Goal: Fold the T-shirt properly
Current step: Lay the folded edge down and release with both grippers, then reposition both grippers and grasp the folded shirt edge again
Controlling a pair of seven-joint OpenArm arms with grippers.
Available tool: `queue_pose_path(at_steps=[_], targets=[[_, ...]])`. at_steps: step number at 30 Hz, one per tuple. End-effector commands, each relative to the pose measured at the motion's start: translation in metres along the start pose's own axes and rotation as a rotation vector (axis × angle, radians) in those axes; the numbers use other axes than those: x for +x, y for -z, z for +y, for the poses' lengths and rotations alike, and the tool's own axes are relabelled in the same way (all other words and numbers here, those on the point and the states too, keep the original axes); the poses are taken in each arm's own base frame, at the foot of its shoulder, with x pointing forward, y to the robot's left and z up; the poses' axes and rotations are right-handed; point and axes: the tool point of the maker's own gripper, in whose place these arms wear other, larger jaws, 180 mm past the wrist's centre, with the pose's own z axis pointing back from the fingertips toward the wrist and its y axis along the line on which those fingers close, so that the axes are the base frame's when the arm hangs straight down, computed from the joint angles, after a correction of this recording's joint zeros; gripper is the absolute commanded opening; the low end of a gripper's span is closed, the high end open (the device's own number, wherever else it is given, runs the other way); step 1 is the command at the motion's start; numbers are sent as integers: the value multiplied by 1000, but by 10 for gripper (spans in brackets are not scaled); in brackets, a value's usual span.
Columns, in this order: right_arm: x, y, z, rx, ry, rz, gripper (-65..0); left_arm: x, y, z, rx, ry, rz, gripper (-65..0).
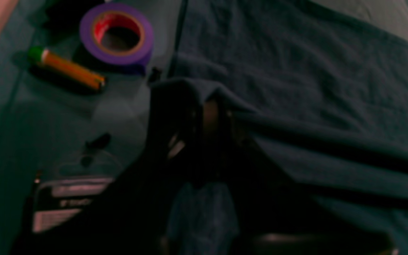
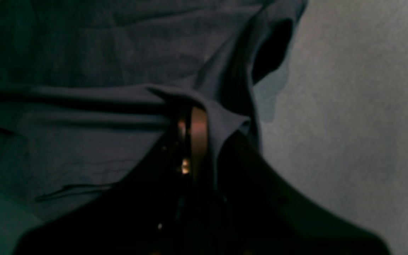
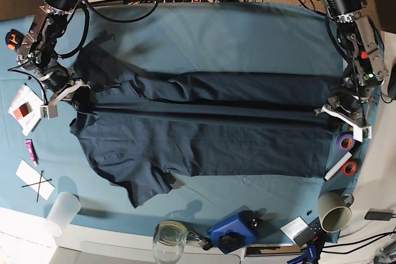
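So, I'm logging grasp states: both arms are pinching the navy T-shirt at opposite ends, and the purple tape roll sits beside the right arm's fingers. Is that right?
Not quite. The purple tape roll lies beside the left gripper, as the left wrist view shows. The rest holds: the left one and the right gripper each pinch the T-shirt at opposite ends.

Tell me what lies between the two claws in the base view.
Only the T-shirt spans the gap in the base view: a raised lengthwise fold runs from the right claw to the left claw, each shut on an end.
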Motion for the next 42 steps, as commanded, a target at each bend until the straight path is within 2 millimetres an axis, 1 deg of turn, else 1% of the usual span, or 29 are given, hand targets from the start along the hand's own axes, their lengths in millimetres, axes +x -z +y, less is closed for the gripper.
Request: queue_pose_path(at_steps=[1, 5, 6, 7, 8, 9, 10, 11, 12, 13, 14, 15, 19, 21, 23, 26, 29, 33, 38, 42], targets=[[25, -8, -10, -33, -26, -61, -650, 22, -2, 8, 33, 25, -61, -650], [24, -8, -11, -33, -26, -55, -650, 20, 0, 9, 45, 53, -48, -650], [24, -8, -11, -33, -26, -55, -626, 20, 0, 8, 44, 53, -49, -650], [24, -8, -11, -33, -26, -55, -568, 21, 0, 8, 43, 52, -51, -650], [24, -8, -10, -33, -26, -55, -511, 23, 0, 8, 43, 52, -54, -608], [24, -8, -11, -33, -26, -56, -463, 23, 0, 7, 42, 53, -55, -540], [24, -8, -11, -33, -26, -55, -428, 25, 0, 7, 42, 53, -57, -472], [24, -8, -11, -33, -26, -55, -413, 26, 0, 7, 42, 53, -59, -409], [24, -8, -10, -32, -26, -53, -413, 27, 0, 7, 42, 54, -61, -357], [24, -8, -10, -31, -24, -52, -413, 28, 0, 8, 43, 55, -63, -319], [23, -8, -10, -31, -24, -50, -413, 29, 0, 9, 45, 58, -63, -294], [23, -8, -10, -31, -25, -50, -413, 29, -1, 10, 48, 61, -64, -283], [25, -10, -7, -6, -11, -46, -413, 35, -4, 19, 65, 82, -65, -283], [31, -13, -3, 7, -18, -49, -413, 38, -6, 24, 75, 96, -59, -283], [42, -19, -3, -3, -41, -77, -414, 43, -9, 26, 81, 109, -65, -283], [65, -35, -5, -35, -78, -145, -414, 47, -12, 25, 79, 119, -58, -283], [80, -49, -12, -71, -91, -193, -414, 46, -14, 21, 63, 109, -41, -283], [75, -61, -28, -116, -62, -178, -414, 27, -22, 14, 35, 86, 101, -283], [72, -72, -40, -150, -29, -171, -414, 25, -41, 19, 44, 78, 110, -283], [68, -74, -43, -158, -23, -158, -414, 2, -52, 24, 44, 64, 147, -283]])
